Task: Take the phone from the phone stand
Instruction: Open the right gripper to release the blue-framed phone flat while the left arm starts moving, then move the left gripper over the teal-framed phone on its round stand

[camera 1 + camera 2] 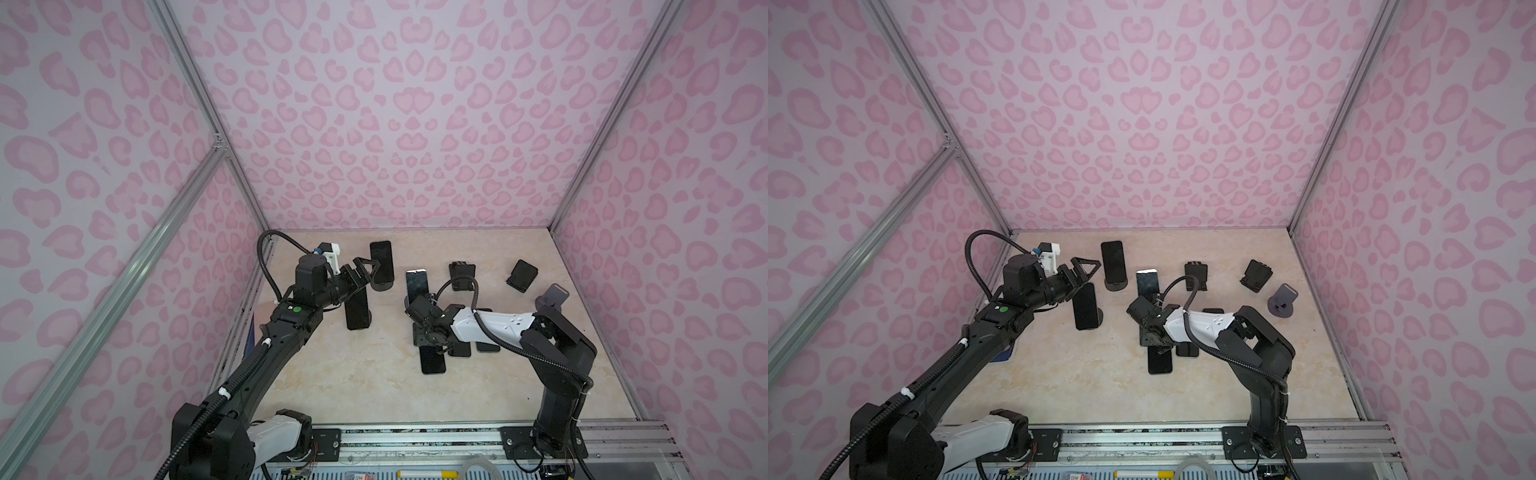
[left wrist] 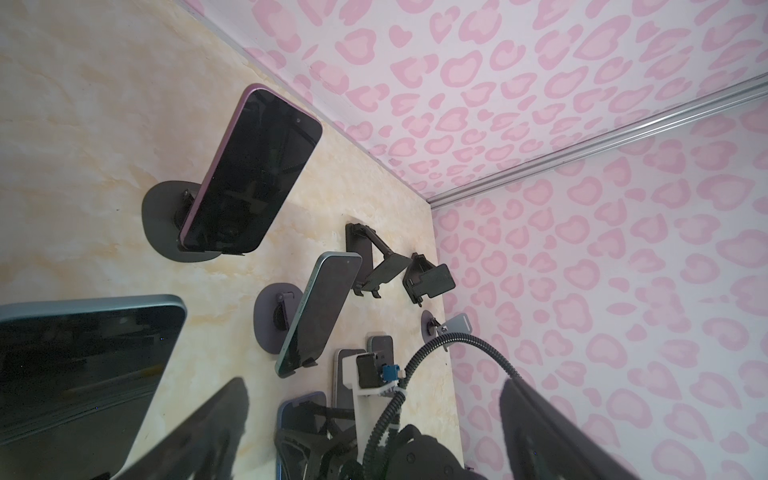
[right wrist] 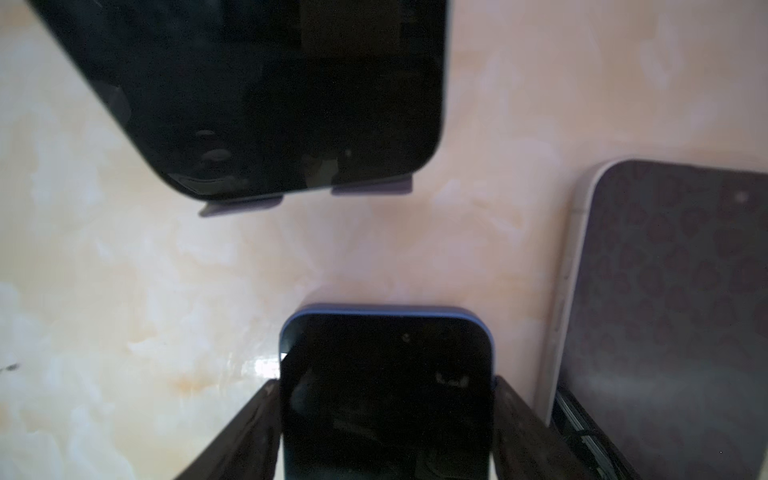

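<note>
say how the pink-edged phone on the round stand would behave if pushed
The pink-edged phone looks rigid and glossy, so probably slippery. It leans, tilted back, against the round stand on small lips, so a sideways push would likely slide or topple it. The stand's wide base should resist tipping.

Six phones [image 1: 381, 262], six stands [image 1: 521, 276] (three occupied)

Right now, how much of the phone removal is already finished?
Done: three empty stands, two flat phones on the table. In hand: the right pincer grips a blue-edged phone. Remaining: three phones on stands; the open left pincer is near one.
</note>
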{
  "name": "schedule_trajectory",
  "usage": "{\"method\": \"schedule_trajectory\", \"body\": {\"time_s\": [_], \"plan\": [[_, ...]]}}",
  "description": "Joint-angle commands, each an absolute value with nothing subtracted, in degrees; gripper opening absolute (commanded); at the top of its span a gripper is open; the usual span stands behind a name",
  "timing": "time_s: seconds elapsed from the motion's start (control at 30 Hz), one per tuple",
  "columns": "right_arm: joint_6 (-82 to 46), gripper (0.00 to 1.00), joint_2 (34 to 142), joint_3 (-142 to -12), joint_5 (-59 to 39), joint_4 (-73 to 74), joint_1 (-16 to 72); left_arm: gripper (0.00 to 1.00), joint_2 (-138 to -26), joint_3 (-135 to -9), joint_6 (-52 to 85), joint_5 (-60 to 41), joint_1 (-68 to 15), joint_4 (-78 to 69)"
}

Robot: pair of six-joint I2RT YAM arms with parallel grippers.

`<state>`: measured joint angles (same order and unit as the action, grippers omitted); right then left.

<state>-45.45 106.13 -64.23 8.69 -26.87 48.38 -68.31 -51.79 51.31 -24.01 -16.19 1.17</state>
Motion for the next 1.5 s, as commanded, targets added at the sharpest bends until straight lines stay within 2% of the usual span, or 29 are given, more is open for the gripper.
{"method": "schedule_trajectory", "body": {"time_s": [0.0,0.1,0.33,0.47,0.77,0.83,0.9,1.0,1.13,1.33,1.47], "plan": [[-45.5,0.73,107.1,-64.2,9.8,-29.2,47.6,0.98,-68.4,-52.0,51.2,-24.2,-16.2,-1.7],[-45.4,0.74,107.2,-64.2,9.0,-28.2,47.3,0.98,-68.5,-52.0,51.2,-24.2,-16.2,-1.7],[-44.4,0.86,104.9,-65.1,7.9,-29.1,47.6,0.98,-66.7,-52.6,48.4,-22.7,-16.1,-1.1],[-42.9,0.90,101.5,-66.9,9.1,-32.4,47.7,0.98,-62.5,-52.5,44.5,-12.7,-16.0,1.4],[-37.3,0.92,90.3,-69.1,11.8,-35.9,46.9,0.98,-46.4,-43.4,48.6,6.9,-16.0,5.0],[-36.0,0.91,87.6,-68.5,11.8,-35.3,46.2,0.98,-43.3,-42.2,48.9,8.1,-15.8,9.3],[-34.9,0.91,84.8,-67.5,12.9,-35.1,45.0,0.98,-42.0,-41.9,46.2,4.6,-15.8,13.2],[-32.7,0.91,81.2,-65.3,13.3,-34.2,41.9,0.98,-42.7,-41.8,44.4,2.0,-15.8,19.7],[-28.7,0.90,76.8,-60.5,11.2,-29.4,37.3,1.00,-46.3,-43.7,41.7,4.3,-16.0,30.3],[-25.0,0.93,73.4,-57.6,6.1,-27.0,33.9,0.98,-54.2,-49.7,40.4,13.5,-20.6,40.4],[-24.2,0.97,73.0,-56.3,7.0,-26.1,33.8,0.98,-62.8,-55.7,41.0,20.3,-25.9,42.8]]}}
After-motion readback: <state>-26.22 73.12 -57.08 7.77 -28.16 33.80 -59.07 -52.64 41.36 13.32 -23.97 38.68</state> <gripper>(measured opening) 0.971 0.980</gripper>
